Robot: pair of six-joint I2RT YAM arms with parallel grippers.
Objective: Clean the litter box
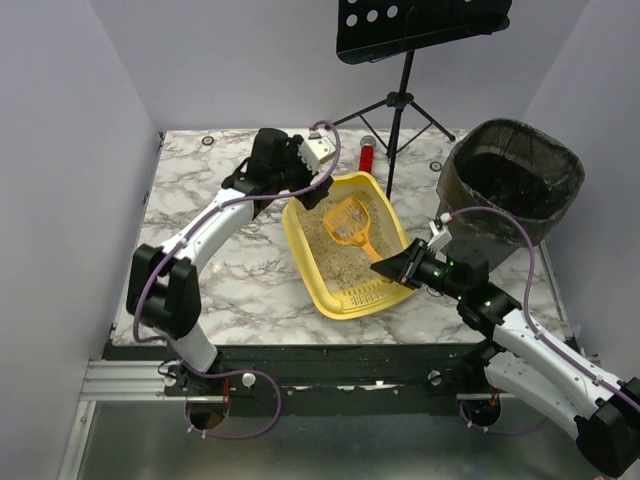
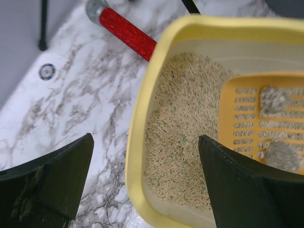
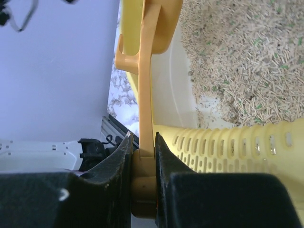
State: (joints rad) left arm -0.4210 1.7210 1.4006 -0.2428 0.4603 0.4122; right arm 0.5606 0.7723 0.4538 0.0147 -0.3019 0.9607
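The yellow litter box [image 1: 306, 255] lies at the table's middle, filled with beige litter [image 2: 185, 109]. My right gripper [image 1: 385, 268] is shut on the handle of the orange slotted scoop [image 1: 350, 225], whose head is held up over the litter with grey clumps [image 2: 274, 99] on it. In the right wrist view the handle [image 3: 146, 95] runs up between the closed fingers [image 3: 143, 145]. My left gripper [image 1: 300, 180] is open at the box's far left corner; its fingers are in the air above the box's rim [image 2: 137, 142].
A black mesh bin [image 1: 515, 180] with dark liner stands at the back right. A red cylinder [image 1: 367, 157] lies behind the box, also in the left wrist view [image 2: 126, 32]. A black music stand [image 1: 405, 60] stands at the back on tripod legs.
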